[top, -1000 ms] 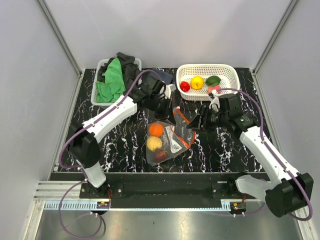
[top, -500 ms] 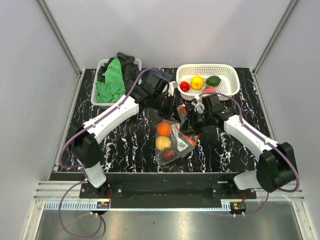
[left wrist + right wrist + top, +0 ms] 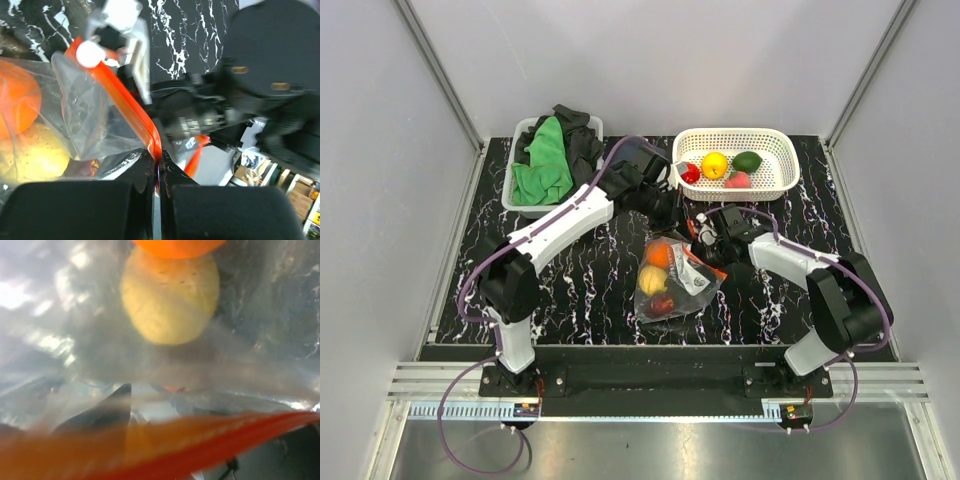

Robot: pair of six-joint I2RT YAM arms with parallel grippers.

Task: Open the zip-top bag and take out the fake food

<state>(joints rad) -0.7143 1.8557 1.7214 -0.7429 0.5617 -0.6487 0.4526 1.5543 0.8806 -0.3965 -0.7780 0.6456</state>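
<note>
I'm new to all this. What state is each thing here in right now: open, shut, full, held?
zip-top bag, lying on the table, pinched at its red strip.
fake food, some inside the bag, four pieces in the basket.
left gripper, shut on the bag's strip.
right gripper, at the bag's mouth; partly open.
white basket, partly filled.
grey bin, heaped with cloth.

Top cam: bright, even overhead light, soft short shadows on the table (image 3: pixel 570 290), pale walls slightly washed out. My left wrist cam: mid-frame fairly sharp, my fingertips (image 3: pixel 75 210) a blurred black mass at the bottom, white blowout top-left. Right wrist cam: too close, all soft. The zip-top bag (image 3: pixel 75 340) glints, and its zip strip (image 3: pixel 200 450) is a smeared orange band.
</note>
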